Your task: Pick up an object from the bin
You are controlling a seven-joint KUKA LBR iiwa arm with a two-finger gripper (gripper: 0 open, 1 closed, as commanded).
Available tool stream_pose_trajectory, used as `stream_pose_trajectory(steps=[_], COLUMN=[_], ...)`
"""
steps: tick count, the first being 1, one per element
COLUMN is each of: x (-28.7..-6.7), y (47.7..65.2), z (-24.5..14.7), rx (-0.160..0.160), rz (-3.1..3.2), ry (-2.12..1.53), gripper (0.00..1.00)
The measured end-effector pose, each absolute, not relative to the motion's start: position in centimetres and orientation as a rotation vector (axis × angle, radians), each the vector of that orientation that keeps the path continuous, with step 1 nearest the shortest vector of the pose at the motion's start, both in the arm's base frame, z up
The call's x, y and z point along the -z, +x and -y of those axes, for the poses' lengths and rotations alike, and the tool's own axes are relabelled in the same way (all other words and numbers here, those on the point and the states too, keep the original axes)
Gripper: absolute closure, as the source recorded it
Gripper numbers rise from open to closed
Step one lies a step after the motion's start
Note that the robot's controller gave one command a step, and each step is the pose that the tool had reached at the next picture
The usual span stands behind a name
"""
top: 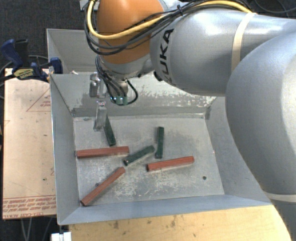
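My gripper (99, 124) hangs low over the bin's far left part, close to the floor. Right beside its tip, on the right, lies a short dark green stick (109, 133), running from the gripper toward the front; I cannot tell whether they touch. Just in front of that stick a red-brown bar (102, 152) lies crosswise on the floor.
Toward the middle lie two more dark green sticks (138, 155) (159, 142) and a red-brown bar (170, 163). Another red-brown bar (103, 186) lies slanted at the front left. The arm with its orange cover and cables looms over the bin's back and right.
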State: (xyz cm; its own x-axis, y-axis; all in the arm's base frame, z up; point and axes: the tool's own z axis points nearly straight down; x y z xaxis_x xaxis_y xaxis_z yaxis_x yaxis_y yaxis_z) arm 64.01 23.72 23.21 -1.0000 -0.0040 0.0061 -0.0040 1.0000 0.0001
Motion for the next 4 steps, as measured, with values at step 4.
stream_pose_trajectory(steps=[4], x=[-6.8], y=[59.0], z=[-21.9], rx=[0.002], rz=[3.115], ry=[0.395], gripper=[0.0])
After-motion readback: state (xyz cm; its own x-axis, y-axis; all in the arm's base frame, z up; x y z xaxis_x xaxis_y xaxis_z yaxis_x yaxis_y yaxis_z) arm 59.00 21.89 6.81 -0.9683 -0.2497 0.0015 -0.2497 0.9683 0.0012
